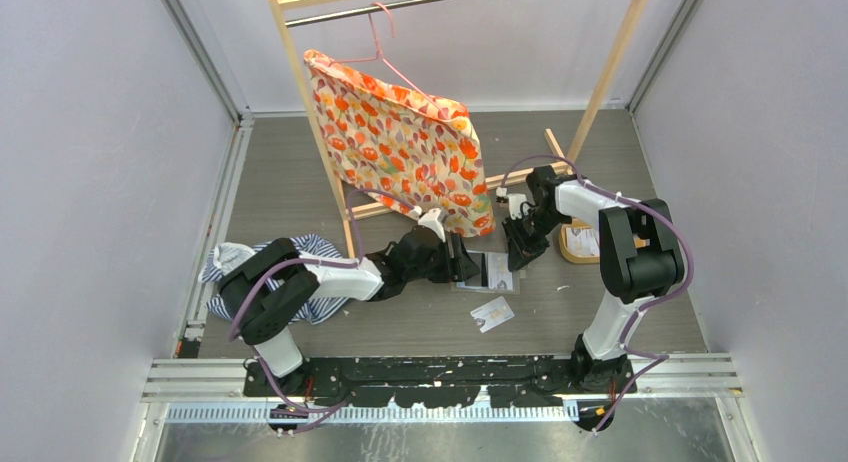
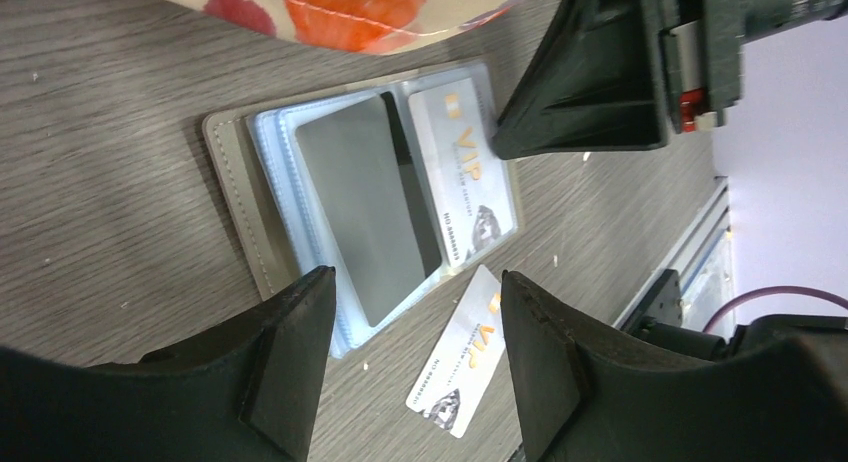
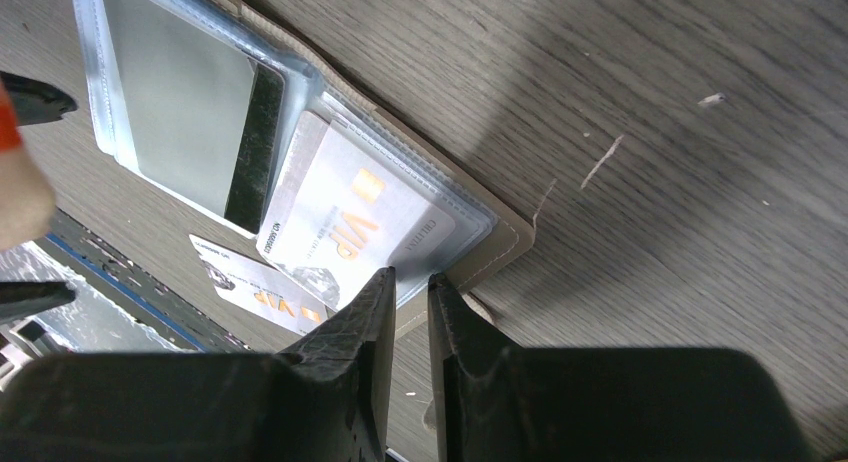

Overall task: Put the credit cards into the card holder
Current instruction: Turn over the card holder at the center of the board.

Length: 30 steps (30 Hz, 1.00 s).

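The card holder (image 1: 490, 272) lies open on the table between both arms. The left wrist view shows its taupe cover (image 2: 235, 192), a grey card with a dark stripe (image 2: 365, 212) in one clear sleeve and a white VIP card (image 2: 465, 167) in the other. A second white VIP card (image 2: 460, 352) lies loose on the table in front of the holder (image 1: 492, 313). My left gripper (image 2: 418, 354) hovers open above the holder's left side. My right gripper (image 3: 410, 278) stands at the holder's corner (image 3: 500, 247), jaws a narrow gap apart with the holder's edge showing between them.
A floral garment (image 1: 400, 142) hangs from a wooden rack (image 1: 300, 82) just behind the holder, its hem close over it (image 2: 350, 2). Striped cloth (image 1: 240, 272) lies by the left arm. An oval wooden tray (image 1: 580, 244) sits behind the right arm.
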Each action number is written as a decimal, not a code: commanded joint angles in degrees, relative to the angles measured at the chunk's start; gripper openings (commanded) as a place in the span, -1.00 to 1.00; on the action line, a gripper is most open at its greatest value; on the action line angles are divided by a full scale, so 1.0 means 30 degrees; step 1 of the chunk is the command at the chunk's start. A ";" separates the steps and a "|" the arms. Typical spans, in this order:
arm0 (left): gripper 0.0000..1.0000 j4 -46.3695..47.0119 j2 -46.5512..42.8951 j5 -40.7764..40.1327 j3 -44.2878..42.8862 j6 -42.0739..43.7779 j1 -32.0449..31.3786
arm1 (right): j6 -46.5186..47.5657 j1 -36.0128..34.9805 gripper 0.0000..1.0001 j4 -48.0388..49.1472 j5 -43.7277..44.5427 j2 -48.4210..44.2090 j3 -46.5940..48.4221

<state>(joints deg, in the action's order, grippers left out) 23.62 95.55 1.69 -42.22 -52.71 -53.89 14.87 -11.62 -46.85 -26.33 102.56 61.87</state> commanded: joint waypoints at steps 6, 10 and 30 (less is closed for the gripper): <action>0.24 -0.0925 0.0994 0.0373 -0.1353 0.0370 0.0044 | 0.0205 0.0033 -0.52 -0.0028 -0.0304 -0.0175 0.0478; 0.24 -0.1429 0.1265 0.0376 -0.1624 0.0314 0.0033 | 0.0220 0.0026 -0.52 -0.0028 -0.0306 -0.0174 0.0474; 0.09 0.1179 0.1682 0.2008 -0.1267 -0.1140 0.0033 | 0.0227 0.0006 -0.52 -0.0087 -0.0394 -0.0072 0.0472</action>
<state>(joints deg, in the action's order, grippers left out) 21.61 101.14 6.07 -46.57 -54.39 -53.87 14.87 -11.62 -46.85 -26.50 102.56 61.87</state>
